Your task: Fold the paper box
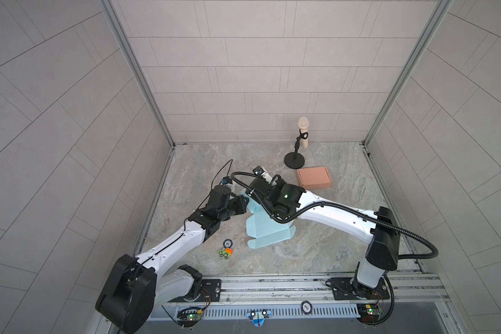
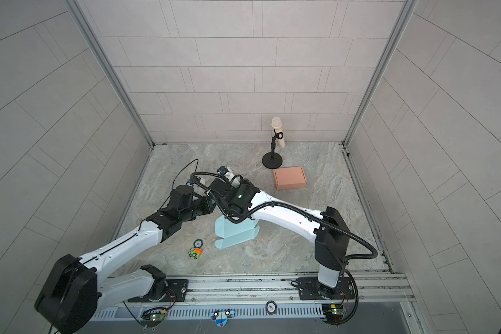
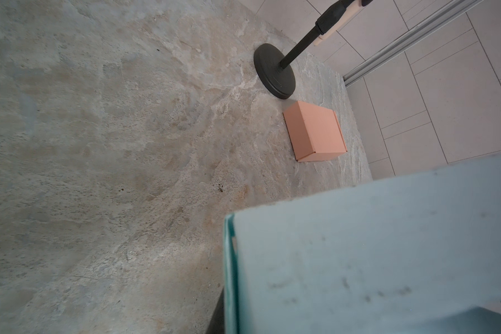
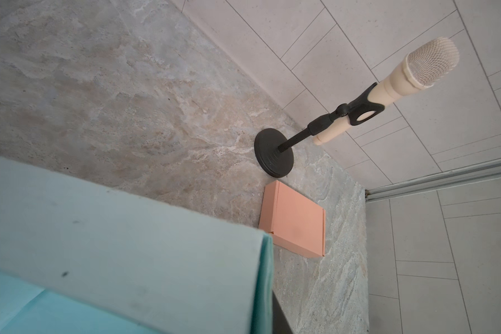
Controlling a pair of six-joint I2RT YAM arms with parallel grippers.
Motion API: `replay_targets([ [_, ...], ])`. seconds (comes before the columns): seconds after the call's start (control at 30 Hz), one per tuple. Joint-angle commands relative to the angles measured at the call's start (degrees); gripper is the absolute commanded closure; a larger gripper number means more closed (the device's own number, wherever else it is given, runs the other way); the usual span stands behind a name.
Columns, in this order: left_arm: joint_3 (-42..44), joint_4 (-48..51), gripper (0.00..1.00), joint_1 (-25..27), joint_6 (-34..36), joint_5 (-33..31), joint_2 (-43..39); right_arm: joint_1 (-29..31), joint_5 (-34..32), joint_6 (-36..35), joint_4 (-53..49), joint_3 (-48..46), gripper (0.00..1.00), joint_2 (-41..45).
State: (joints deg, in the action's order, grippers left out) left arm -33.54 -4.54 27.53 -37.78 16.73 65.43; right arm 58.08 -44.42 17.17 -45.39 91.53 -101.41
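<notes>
Lettering on round tag (image 1: 228,243) was unreadable, pale blue paper box (image 1: 268,228) lay half-folded, left gripper (image 1: 242,202) pinched its raised wall, right gripper (image 1: 254,192) open or closed, unclear.

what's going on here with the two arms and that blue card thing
The left arm and right arm are folding a blue paper box on the stone table. Both reach over its far end, where a panel stands raised close to both wrist cameras; the near part lies flat. Their jaws are hidden. An orange box sits closed beside a microphone stand, untouched.
</notes>
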Motion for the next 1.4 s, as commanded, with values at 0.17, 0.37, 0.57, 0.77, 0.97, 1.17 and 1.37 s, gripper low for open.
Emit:
replay_targets([
  [0.17, -1.8, -4.2, 0.90, 0.8, -0.9, 3.3, -3.2, 0.9, -9.1, 0.5, -4.6, 3.8, 0.80, -4.4],
  [0.37, -1.3, -5.1, 0.89, 0.8, -2.0, 3.1, -3.7, 0.8, -11.0, 0.4, -4.1, 3.9, 0.76, -5.0],
  [0.57, -0.9, -5.1, 0.89, 2.6, -2.3, 3.0, -4.1, 0.6, -12.8, 0.0, -3.7, 3.7, 0.84, -5.9],
  [0.77, -0.4, -5.3, 0.89, 2.9, -2.5, 2.3, -4.8, 0.5, -14.8, -0.9, -3.4, 3.3, 0.95, -6.5],
  [0.97, -0.2, -5.4, 0.89, 3.0, -2.3, 1.8, -4.2, 1.3, -15.0, -0.8, -2.5, 3.3, 0.84, -5.5],
  [1.17, 0.5, -6.4, 0.89, 2.9, -3.2, 0.6, -2.6, 3.3, -14.4, 0.8, -2.5, 3.7, 0.67, -3.9],
  [1.37, 0.0, -8.3, 0.89, 2.9, -3.6, -1.8, 0.2, 5.1, -10.3, 4.8, -3.6, 2.9, 0.46, -1.0],
])
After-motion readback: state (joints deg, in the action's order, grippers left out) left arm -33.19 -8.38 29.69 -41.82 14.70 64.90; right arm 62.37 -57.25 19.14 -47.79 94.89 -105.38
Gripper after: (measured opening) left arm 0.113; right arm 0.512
